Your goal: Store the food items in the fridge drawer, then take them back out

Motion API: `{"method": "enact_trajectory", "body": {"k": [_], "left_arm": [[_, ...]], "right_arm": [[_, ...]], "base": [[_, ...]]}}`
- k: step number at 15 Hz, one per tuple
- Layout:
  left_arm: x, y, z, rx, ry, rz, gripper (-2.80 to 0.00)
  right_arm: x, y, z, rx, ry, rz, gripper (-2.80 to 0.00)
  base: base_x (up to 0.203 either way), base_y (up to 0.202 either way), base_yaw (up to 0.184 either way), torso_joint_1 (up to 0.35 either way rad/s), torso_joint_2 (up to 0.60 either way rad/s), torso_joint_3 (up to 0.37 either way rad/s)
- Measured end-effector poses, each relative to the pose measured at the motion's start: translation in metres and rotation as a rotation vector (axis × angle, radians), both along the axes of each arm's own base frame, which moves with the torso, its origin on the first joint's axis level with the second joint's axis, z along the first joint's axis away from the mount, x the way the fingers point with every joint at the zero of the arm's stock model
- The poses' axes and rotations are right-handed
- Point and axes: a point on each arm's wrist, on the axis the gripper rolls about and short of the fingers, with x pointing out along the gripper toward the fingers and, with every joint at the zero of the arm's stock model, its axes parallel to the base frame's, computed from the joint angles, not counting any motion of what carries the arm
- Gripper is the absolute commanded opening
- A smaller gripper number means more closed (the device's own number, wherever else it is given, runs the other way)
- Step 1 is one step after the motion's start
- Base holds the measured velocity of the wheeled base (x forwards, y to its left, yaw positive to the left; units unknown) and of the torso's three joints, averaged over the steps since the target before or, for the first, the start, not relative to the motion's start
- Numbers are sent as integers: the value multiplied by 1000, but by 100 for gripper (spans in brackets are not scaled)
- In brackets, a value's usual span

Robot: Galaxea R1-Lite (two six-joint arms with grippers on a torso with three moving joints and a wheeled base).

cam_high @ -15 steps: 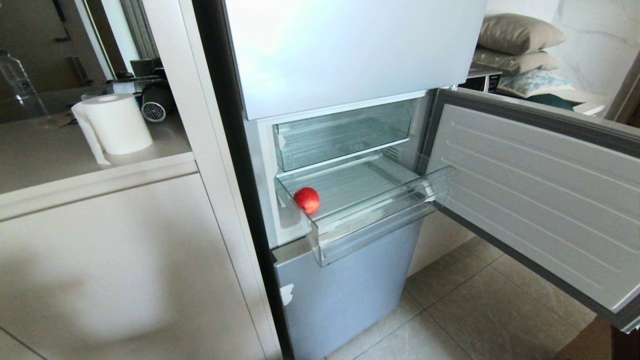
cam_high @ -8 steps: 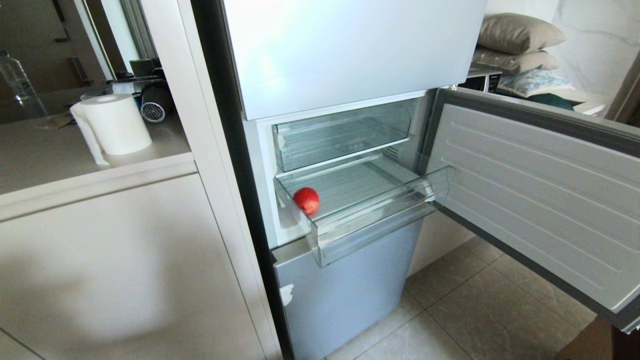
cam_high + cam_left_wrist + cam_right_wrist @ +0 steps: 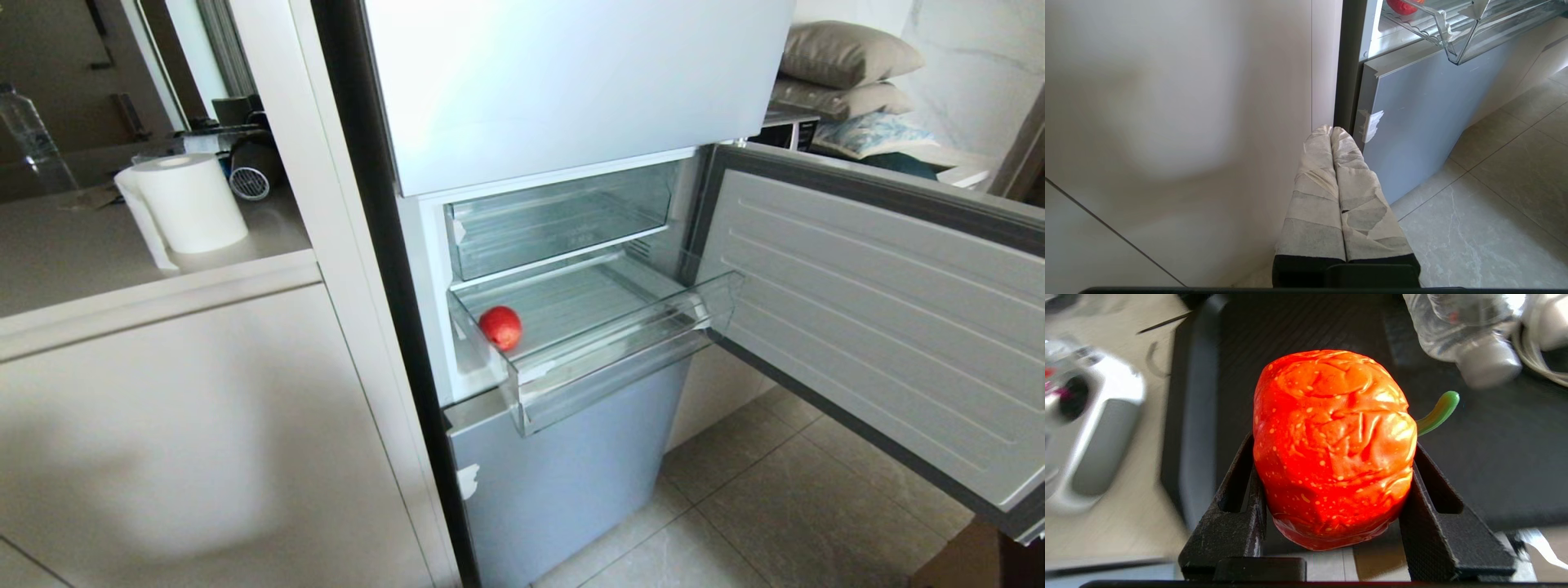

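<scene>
On the counter's left stands a paper towel roll (image 3: 186, 202), well apart from the fridge; left gripper (image 3: 1331, 131) hangs low beside the cabinet panel, taped fingers (image 3: 1314, 196) pressed together, holding nothing; red apple-like piece (image 3: 500, 327) sits at the front-left corner of the pulled-out fridge drawer (image 3: 620, 359), under the shallower upper drawer (image 3: 563, 220); fridge door (image 3: 882, 327) swung wide to the right; right gripper (image 3: 1333, 473) outside the head view, clamped on an orange-red ribbed piece (image 3: 1331, 445) with green stem, above a black tray (image 3: 1494, 457).
</scene>
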Motion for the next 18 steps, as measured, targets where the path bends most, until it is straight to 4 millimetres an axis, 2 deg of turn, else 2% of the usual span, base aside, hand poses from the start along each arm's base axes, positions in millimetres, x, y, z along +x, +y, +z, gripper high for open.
{"method": "enact_trajectory", "body": {"k": [2,4,5,6,10,13,16,18], "left_arm": [[0,0,0,0,0,0,-280],[0,0,0,0,0,0,-280],[0,0,0,0,0,0,-280],[0,0,0,0,0,0,-280],[0,0,0,0,0,0,-280],[0,0,0,0,0,0,-280],[0,0,0,0,0,0,-280],[0,0,0,0,0,0,-280]], "right_arm": [[6,-18,-13,12,0,4,-280],[11,-27,-25,29,0,14,-280],[13,-32,-32,39,-4,29,-146],[15,-36,-39,51,-6,40,0],[17,-43,-51,75,-4,44,0],[17,-43,-53,87,-8,53,0],[9,-40,-39,74,-29,32,0],[-3,-35,-13,28,-62,15,0]], "base": [[0,0,0,0,0,0],[0,0,0,0,0,0],[0,0,0,0,0,0],[0,0,0,0,0,0],[0,0,0,0,0,0],[0,0,0,0,0,0],[0,0,0,0,0,0],[0,0,0,0,0,0]]}}
